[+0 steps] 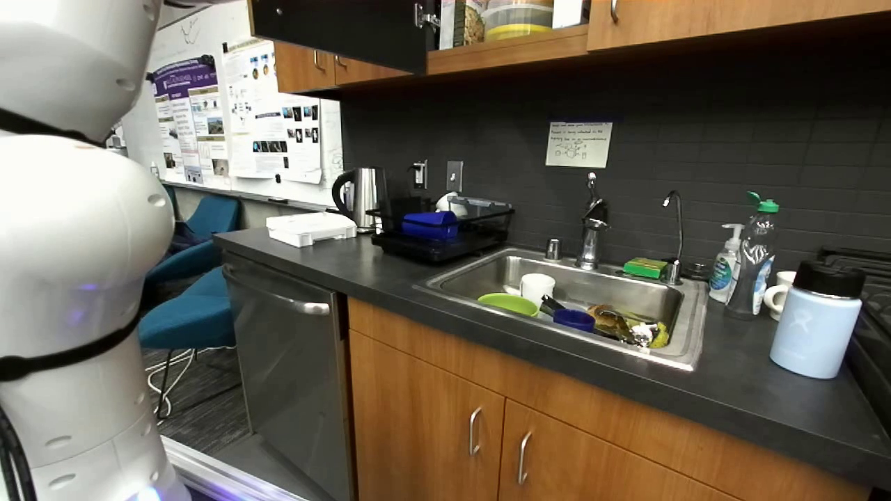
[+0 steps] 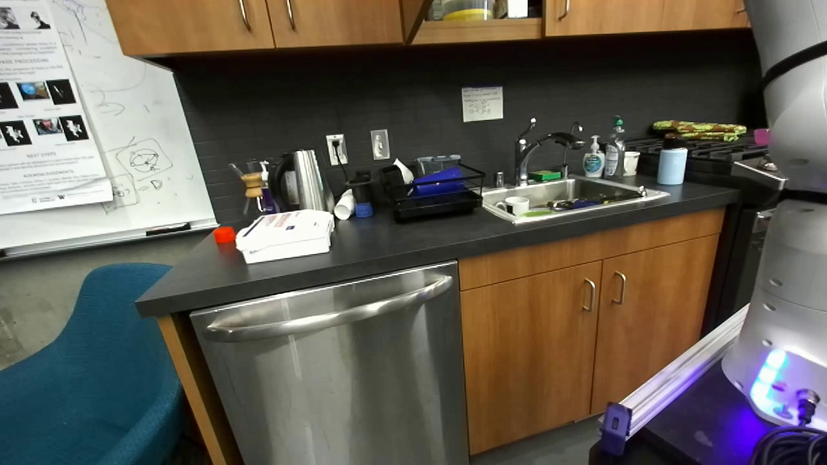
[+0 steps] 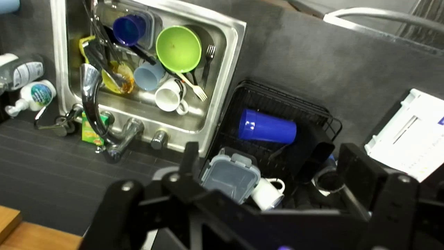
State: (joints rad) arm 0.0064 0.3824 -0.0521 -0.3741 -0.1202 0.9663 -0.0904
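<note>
My gripper (image 3: pixel 270 154) stands open in the wrist view, its black fingers wide apart with nothing between them. It looks down from above on a black dish rack (image 3: pixel 282 93). In the rack lie a blue cup (image 3: pixel 267 126) on its side, a clear container (image 3: pixel 230 177) with a grey rim, and a white mug (image 3: pixel 267 194). The blue cup also shows in both exterior views (image 1: pixel 429 226) (image 2: pixel 439 183). Beside the rack, the steel sink (image 3: pixel 222 81) holds a green bowl (image 3: pixel 178 48), a white mug (image 3: pixel 169 95), a dark blue cup (image 3: pixel 129 29) and forks. Neither exterior view shows the gripper.
An upper cabinet door (image 1: pixel 341 31) hangs open above the counter. The faucet (image 3: pixel 91 100) arches over the sink. A kettle (image 2: pixel 303 181) and white box (image 2: pixel 284 236) stand left of the sink; soap bottles (image 1: pixel 755 257) and a light-blue bottle (image 1: pixel 816 330) stand right.
</note>
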